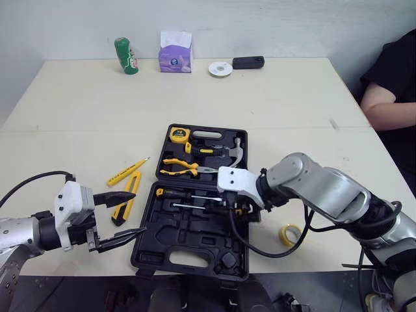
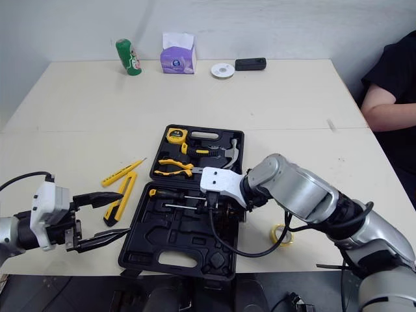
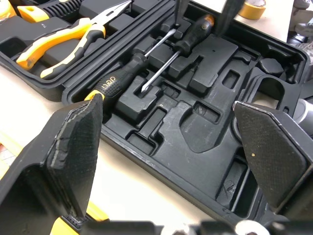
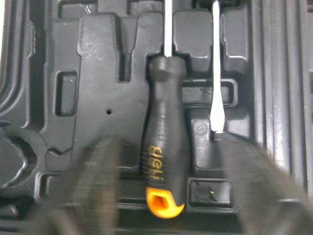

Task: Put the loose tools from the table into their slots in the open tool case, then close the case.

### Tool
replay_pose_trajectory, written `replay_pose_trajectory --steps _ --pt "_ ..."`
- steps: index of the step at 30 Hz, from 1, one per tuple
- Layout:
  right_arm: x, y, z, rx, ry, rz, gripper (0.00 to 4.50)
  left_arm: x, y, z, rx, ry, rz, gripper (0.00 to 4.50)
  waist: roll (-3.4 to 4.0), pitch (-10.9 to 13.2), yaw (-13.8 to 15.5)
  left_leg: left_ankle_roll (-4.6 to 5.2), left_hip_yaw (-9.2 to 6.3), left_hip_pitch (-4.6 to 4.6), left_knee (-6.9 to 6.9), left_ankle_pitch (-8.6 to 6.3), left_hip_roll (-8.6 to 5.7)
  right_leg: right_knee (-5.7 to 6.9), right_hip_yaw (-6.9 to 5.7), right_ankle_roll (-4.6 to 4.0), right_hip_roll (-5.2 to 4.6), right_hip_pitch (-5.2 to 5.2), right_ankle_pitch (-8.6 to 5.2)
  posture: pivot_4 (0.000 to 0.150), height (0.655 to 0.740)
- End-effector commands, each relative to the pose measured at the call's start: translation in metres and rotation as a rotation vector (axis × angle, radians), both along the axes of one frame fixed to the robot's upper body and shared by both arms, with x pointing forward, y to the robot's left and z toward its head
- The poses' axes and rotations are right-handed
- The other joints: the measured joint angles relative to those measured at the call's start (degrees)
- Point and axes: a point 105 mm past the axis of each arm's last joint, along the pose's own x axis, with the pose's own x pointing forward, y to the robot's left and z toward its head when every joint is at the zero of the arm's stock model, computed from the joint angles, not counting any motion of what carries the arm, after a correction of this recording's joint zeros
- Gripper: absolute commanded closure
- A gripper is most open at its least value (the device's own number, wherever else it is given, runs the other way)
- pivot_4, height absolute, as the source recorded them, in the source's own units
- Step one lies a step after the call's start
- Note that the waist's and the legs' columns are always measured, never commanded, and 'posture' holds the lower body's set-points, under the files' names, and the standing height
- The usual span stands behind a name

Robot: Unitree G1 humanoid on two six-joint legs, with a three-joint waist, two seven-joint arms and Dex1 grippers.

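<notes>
Black screwdriver [image 4: 164, 147] marked "deli", orange end, lying in tool case [image 1: 195, 242].

Pliers [image 1: 188, 167] in tool case [image 1: 195, 235], knife [image 1: 129, 195] left of it

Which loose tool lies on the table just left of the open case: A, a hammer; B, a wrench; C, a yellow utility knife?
C: the yellow utility knife lies on the table beside the tool case; the hammer sits inside it.
</notes>
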Motion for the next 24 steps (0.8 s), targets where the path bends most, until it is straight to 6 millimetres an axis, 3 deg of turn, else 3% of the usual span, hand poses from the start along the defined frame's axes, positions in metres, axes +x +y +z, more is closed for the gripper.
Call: replay_pose_trajectory --steps 1,7,13,16,23,24 --pt "0.003 -0.010 0.015 0.016 -0.028 -0.012 0.04 0.001 -0.002 0.006 -0.007 -0.036 -0.005 0.00 -0.01 -0.01 0.02 0.00 0.00 0.00 0.02 0.00 0.00 0.02 0.00 0.00 0.00 0.00 0.00 0.150 0.7400" --pt "0.003 -0.029 0.029 0.070 -0.018 0.002 0.04 0.006 -0.002 0.008 -0.012 -0.058 -0.007 0.00 -0.03 -0.01 0.18 0.04 -0.01 0.00 0.01 -0.02 -0.02 -0.03 -0.02 0.00 -0.02 0.01 0.00 0.150 0.7400" --pt "0.009 -0.029 0.044 0.375 -0.005 0.000 0.04 0.011 -0.006 0.012 -0.036 -0.088 -0.016 0.00 -0.04 -0.02 0.11 0.03 0.02 0.02 0.00 -0.01 -0.01 -0.02 0.01 0.01 0.04 0.04 0.00 0.150 0.7400" --pt "0.006 -0.026 0.048 0.581 0.026 0.041 0.86 0.012 -0.012 0.016 -0.055 -0.101 -0.051 0.00 -0.09 -0.05 0.30 0.00 -0.01 0.03 0.02 0.01 0.06 0.00 0.00 0.01 0.17 0.05 0.00 0.150 0.7400" --pt "-0.004 -0.011 0.026 0.649 -0.090 0.226 4.41 0.011 -0.024 0.016 -0.053 -0.092 -0.146 0.00 -0.09 -0.05 0.37 0.00 0.03 0.03 0.11 0.01 0.03 0.01 0.03 0.07 0.22 0.09 0.03 0.150 0.7400" --pt "-0.003 -0.007 0.022 0.653 -0.099 0.238 4.41 0.010 -0.026 0.015 -0.057 -0.083 -0.163 0.00 -0.10 -0.05 0.34 -0.01 0.03 0.03 0.11 0.01 0.03 0.01 0.03 0.07 0.23 0.09 0.03 0.150 0.7400"
